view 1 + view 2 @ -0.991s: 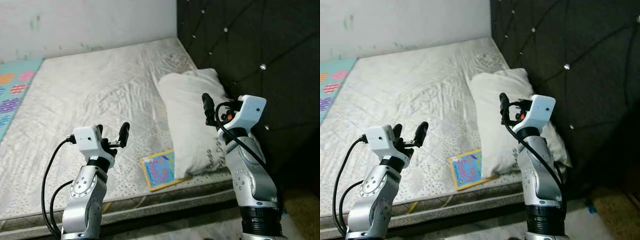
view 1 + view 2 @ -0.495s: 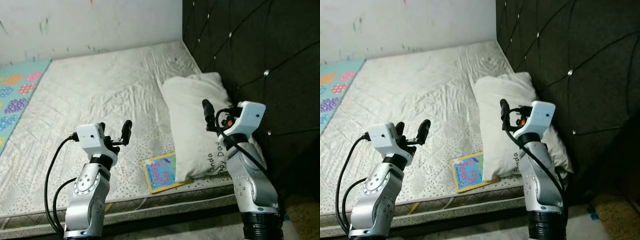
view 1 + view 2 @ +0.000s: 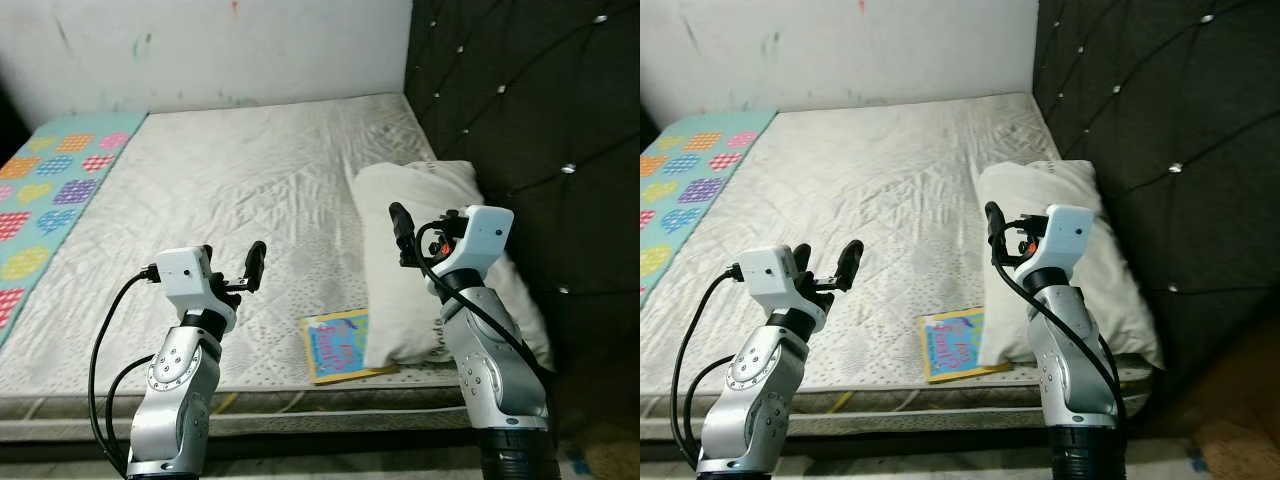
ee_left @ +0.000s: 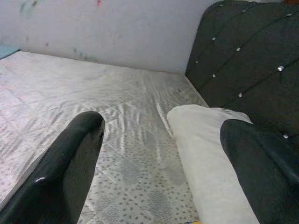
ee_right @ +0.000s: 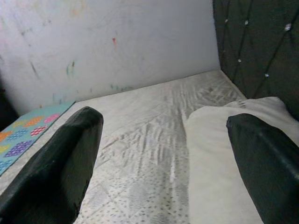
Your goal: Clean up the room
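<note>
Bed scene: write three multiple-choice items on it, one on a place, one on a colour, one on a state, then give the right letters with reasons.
1. Where does the picture book lie?
A. on the mattress near its front edge, one side tucked under the pillow
B. on top of the pillow
C. on the floor

2. What colour is the headboard?
A. white
B. black, tufted with shiny studs
C. red

3. How do the left gripper and the right gripper stand?
A. both shut on the pillow
B. one shut on the book
C. both open and holding nothing

Answers:
1 A, the book's right side runs under the pillow's lower corner.
2 B, the dark quilted panel stands behind the pillow.
3 C, each wrist view shows two fingers wide apart with only bed between them.
</note>
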`<state>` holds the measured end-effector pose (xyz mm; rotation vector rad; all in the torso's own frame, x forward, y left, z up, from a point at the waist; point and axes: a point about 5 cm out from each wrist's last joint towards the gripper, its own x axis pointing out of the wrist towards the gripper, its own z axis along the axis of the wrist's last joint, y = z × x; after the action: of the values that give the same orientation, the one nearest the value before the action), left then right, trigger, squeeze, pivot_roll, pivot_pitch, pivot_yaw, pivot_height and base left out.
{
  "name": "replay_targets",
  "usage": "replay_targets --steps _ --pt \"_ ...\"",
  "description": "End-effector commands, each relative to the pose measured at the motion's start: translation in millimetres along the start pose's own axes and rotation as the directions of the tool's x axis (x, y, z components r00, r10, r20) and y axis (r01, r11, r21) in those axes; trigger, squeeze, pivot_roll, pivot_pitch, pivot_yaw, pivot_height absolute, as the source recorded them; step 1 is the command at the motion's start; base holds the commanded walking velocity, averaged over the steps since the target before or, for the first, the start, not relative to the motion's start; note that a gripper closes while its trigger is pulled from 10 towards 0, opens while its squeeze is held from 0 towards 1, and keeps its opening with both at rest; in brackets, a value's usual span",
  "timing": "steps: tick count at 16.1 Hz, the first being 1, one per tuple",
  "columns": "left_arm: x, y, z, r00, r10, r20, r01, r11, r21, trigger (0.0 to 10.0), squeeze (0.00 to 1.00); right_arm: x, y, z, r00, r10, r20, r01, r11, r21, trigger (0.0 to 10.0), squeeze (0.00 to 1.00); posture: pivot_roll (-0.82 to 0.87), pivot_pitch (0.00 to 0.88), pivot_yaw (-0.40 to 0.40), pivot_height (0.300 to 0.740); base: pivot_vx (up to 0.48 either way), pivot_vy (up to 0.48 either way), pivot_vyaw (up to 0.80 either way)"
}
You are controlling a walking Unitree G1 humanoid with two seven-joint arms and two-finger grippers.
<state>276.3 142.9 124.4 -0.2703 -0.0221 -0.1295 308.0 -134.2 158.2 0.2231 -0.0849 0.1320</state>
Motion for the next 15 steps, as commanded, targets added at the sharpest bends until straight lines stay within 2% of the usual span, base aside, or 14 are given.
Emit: replay_targets --steps 1,8,10,13,15 --pt "-0.3 -1.4 2.1 1.0 -0.003 0.006 0.003 1.0 0.006 10.0 0.0 -1.3 -0.2 3.3 1.0 0.007 0.012 -0.007 1.0 -0.009 10.0 0.0 -0.21 0.002 0.079 0.74 0.0 -0.3 0.0" --pt "-1.0 -0.8 2.9 1.0 0.009 0.018 -0.009 1.0 -0.026 10.0 0.0 -4.9 -2.1 -0.9 1.0 0.007 -0.006 -0.007 1.0 -0.026 10.0 0.0 -0.21 0.007 0.078 0.74 0.0 -0.043 0.0" --pt "-0.9 -1.3 2.5 1.0 -0.007 0.009 0.007 1.0 -0.006 10.0 0.0 -5.1 -1.2 -0.6 1.0 0.021 0.001 -0.021 0.999 -0.038 10.0 0.0 -0.21 0.004 0.078 0.74 0.0 0.0 0.67" --pt "-0.5 -1.6 1.7 1.0 -0.008 0.007 0.008 1.0 -0.013 10.0 0.0 -3.7 -1.0 -0.4 1.0 0.02 0.003 -0.02 0.999 -0.036 10.0 0.0 -0.21 0.0 0.076 0.74 0.0 -0.48 0.71" --pt "-0.1 -2.1 2.3 1.0 -0.009 0.01 0.01 1.0 -0.012 10.0 0.0 -3.6 -1.8 -0.6 1.0 0.021 0.001 -0.02 0.999 -0.037 10.0 0.0 -0.21 0.0 0.073 0.74 0.0 -0.48 0.21"
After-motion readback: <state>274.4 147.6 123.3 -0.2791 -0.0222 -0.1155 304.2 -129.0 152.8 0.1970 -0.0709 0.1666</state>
